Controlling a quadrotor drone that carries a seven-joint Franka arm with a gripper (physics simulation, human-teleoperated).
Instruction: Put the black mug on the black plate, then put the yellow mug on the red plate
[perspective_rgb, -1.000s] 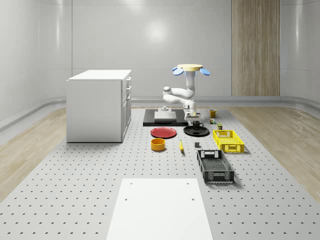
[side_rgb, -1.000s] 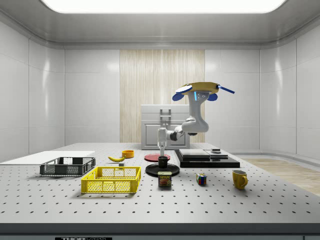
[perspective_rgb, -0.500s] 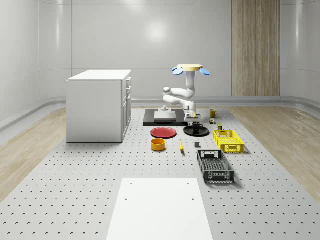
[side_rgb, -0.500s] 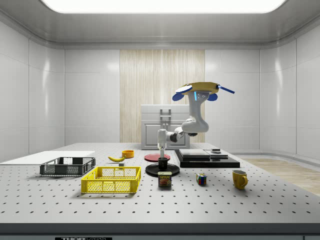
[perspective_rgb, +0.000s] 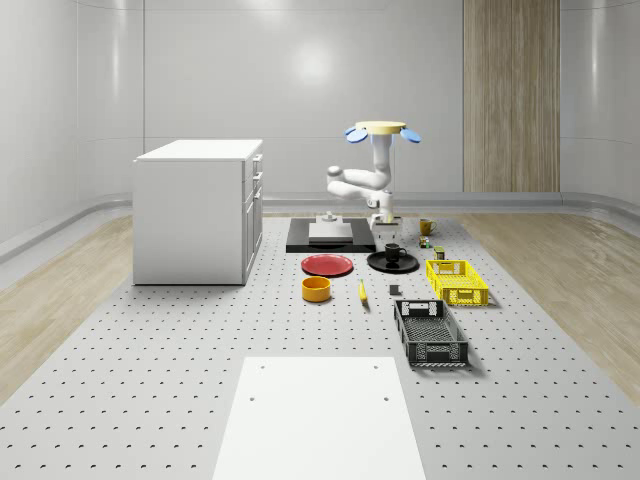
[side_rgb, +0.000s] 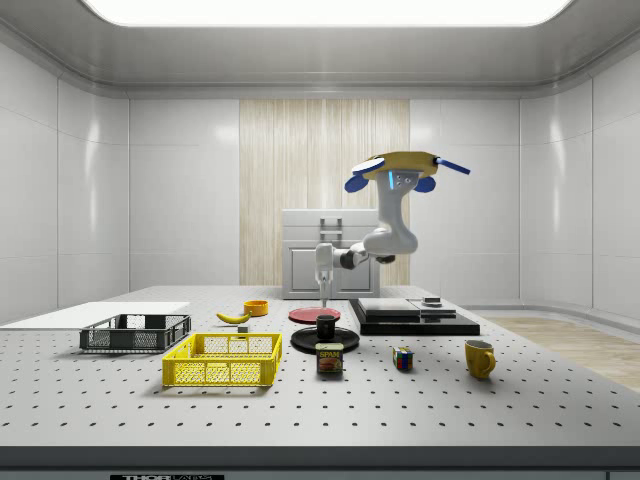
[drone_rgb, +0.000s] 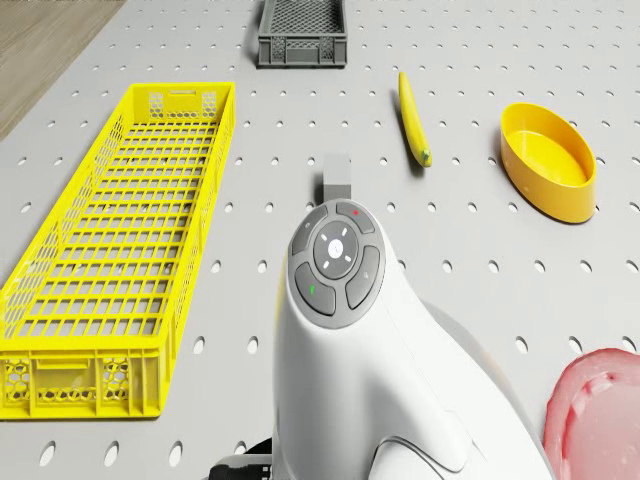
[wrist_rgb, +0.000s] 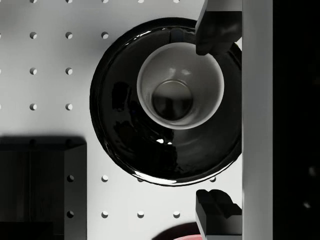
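A: Change from the earlier frames: the drone (side_rgb: 405, 166) sits higher, and the gripper (side_rgb: 322, 292), which was down at the black mug (side_rgb: 327, 327), now hangs clear above it. The mug itself has not shifted.

B: Gripper state?

A: Spread apart and holding nothing. In the wrist view one fingertip (wrist_rgb: 218, 30) overlaps the mug's rim from above and the other sits past the far edge of the black plate (wrist_rgb: 120, 125), with the mug between them and untouched, as the side view confirms.

B: So the first step reads as done?

A: My judgement, yes. The mug stands upright on the black plate, mouth up, pale interior with nothing in it. The wide stance of the fingers and the gap above the rim fit a release followed by a lift.

B: Second mug?

A: The yellow mug (side_rgb: 480, 358) stands on the table well off toward the side view's right, past the small colour cube (side_rgb: 402, 358). The red plate (perspective_rgb: 327, 265) lies bare, just beside the black plate on the whole-scene view's left.

B: Other containers?

A: Yellow crate (perspective_rgb: 457, 281), black crate (perspective_rgb: 431, 333) and yellow bowl (perspective_rgb: 316, 289); nothing visible inside any of them. A banana (drone_rgb: 414, 131) lies on the table near the bowl.

B: Drone position?

A: Hovering over the dark slab (side_rgb: 415, 320) behind the plates, arm reaching forward.
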